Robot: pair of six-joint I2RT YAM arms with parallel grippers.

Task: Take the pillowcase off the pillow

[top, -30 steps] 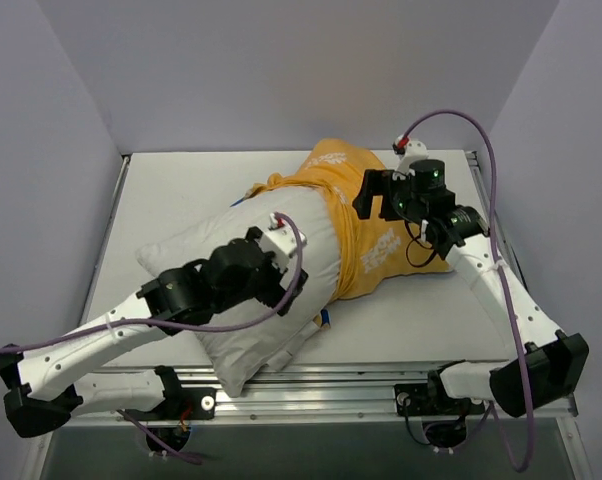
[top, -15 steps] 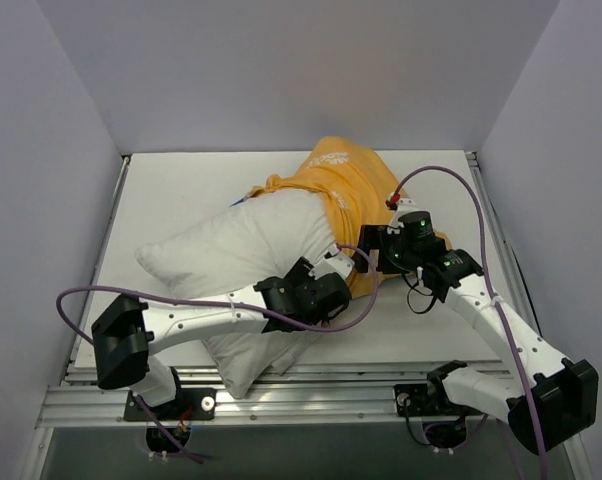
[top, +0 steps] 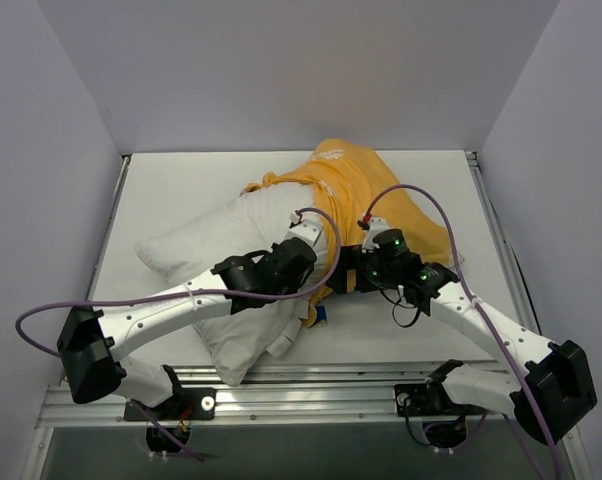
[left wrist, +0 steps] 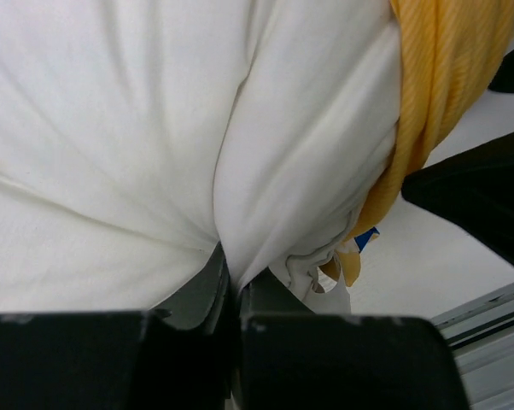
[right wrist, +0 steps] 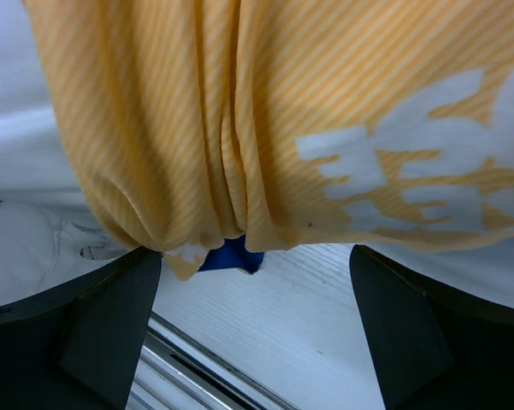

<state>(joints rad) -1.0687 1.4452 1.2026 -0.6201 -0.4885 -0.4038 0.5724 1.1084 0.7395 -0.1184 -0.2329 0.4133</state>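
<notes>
- While plump white pillow (top: pixel 211 250) lies half bared, yellow-orange lettered fabric pillowcase (top: pixel 351 185) covers its far end: left to strip.
- left tool (left wrist: pixel 230 278) pinches pillow cloth; right tool (right wrist: pixel 253 290) spread at pillowcase hem.

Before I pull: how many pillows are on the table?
1: the white pillow lies left of centre, its far right end inside the orange pillowcase. None other shows, though fabric could hide one.
</notes>
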